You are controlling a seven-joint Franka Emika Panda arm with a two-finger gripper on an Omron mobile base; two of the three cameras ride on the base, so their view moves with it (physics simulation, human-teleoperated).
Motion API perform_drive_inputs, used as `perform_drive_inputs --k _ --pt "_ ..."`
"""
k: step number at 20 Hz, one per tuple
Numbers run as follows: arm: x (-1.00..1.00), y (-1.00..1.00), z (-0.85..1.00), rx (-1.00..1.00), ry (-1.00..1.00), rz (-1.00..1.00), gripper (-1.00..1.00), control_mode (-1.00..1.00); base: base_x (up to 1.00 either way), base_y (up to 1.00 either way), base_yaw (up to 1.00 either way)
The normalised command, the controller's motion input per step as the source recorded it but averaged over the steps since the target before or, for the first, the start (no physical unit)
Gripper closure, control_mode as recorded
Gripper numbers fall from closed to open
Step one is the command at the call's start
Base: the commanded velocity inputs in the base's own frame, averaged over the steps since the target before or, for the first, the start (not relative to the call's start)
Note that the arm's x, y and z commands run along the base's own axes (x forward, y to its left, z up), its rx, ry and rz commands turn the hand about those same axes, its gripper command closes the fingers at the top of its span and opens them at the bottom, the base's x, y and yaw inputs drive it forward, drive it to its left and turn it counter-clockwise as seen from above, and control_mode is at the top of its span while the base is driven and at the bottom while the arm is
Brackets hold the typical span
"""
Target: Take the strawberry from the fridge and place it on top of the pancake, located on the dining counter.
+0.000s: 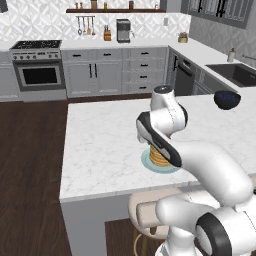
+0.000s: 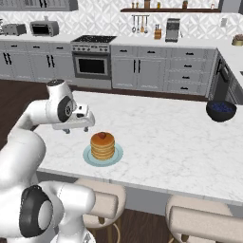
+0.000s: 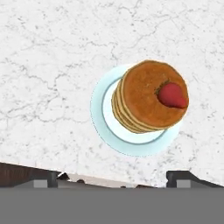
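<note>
The strawberry [image 3: 172, 95] [image 2: 100, 135] lies on top of the pancake [image 3: 146, 98] [image 2: 102, 146] [image 1: 159, 157], a golden-brown stack on a pale teal plate [image 3: 101, 118] [image 2: 116, 156] [image 1: 146, 161]. The plate stands near the front edge of the white marble dining counter [image 2: 166, 142] [image 1: 100, 145] [image 3: 52, 65]. My gripper [image 3: 117, 179] [image 2: 77, 129] hovers above the counter, up and to the left of the stack in the right base view. It is open, its fingertips [image 3: 46, 178] wide apart with nothing between them. The fridge is out of view.
A dark blue bowl [image 2: 220, 110] [image 1: 227, 99] sits at the counter's far right. Padded stools [image 2: 199, 223] [image 1: 150, 212] stand under the near edge. Wall cabinets, a stove [image 1: 37, 65] and a sink [image 1: 237, 72] lie beyond.
</note>
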Motion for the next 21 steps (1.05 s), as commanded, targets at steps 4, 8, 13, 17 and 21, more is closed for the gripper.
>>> perform_drive_inputs --k 4,8,13,17,21 --pt "-0.92 1.00 0.25 -0.03 0.07 0.00 -1.00 -1.00 0.00 0.00 0.00" --pt "-0.64 0.68 0.16 0.03 0.04 0.06 -1.00 -1.00 0.00 0.00 0.00" --pt "-0.14 0.70 0.00 0.05 0.00 0.12 -1.00 -1.00 0.00 0.00 0.00" --pt "0.03 0.85 -0.09 0.00 0.01 0.00 -1.00 -1.00 0.00 0.00 0.00" --pt "0.06 0.15 -0.18 0.00 0.00 0.00 -1.00 -1.00 0.00 0.00 0.00"
